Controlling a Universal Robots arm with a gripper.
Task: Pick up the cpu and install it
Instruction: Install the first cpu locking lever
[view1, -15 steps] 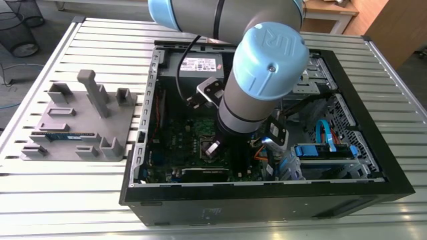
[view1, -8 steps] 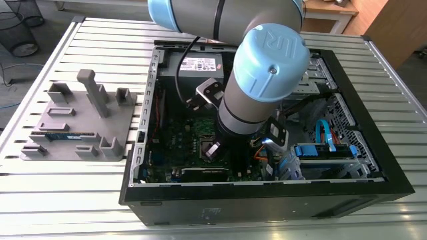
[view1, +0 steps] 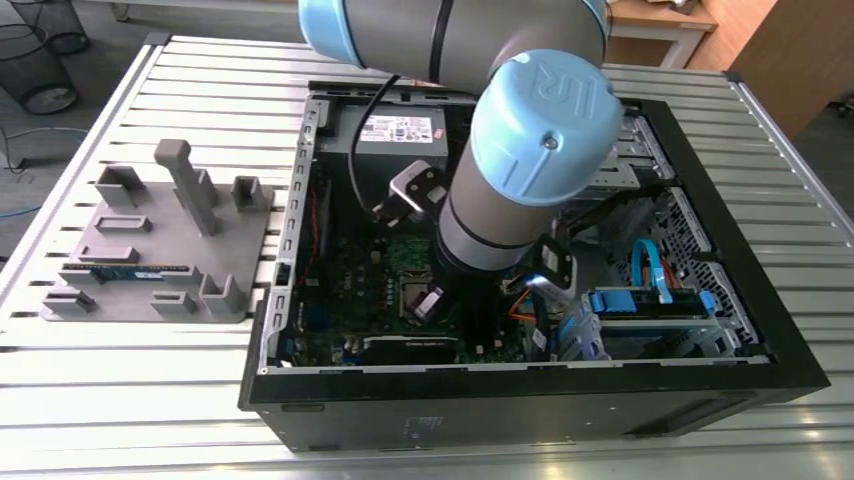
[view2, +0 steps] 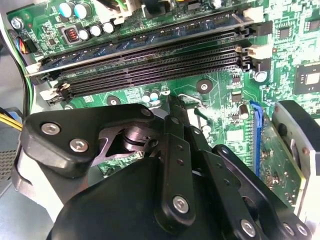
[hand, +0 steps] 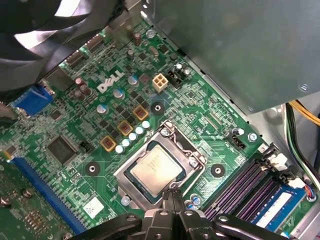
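Observation:
The cpu (hand: 154, 170), a flat square chip with a silver-grey top, lies in the socket on the green motherboard (hand: 200, 120), with the metal socket frame (hand: 187, 152) around it. My gripper (hand: 173, 196) is shut, its thin dark fingers pressed together with nothing between them. The tips are just beside the socket's edge, apart from the chip's top. In the second wrist view the gripper (view2: 172, 102) ends close to a bent wire lever (view2: 189, 98). In the exterior view the arm (view1: 514, 190) reaches down into the open computer case (view1: 534, 385).
Memory slots (view2: 150, 65) run close beside the socket, one holding a stick. The power supply (view1: 394, 130) fills the case's far end, with drive bays and blue cables (view1: 647, 300) on the exterior view's right. A grey fixture plate (view1: 147, 250) bearing a memory stick (view1: 127, 270) sits on the slatted table.

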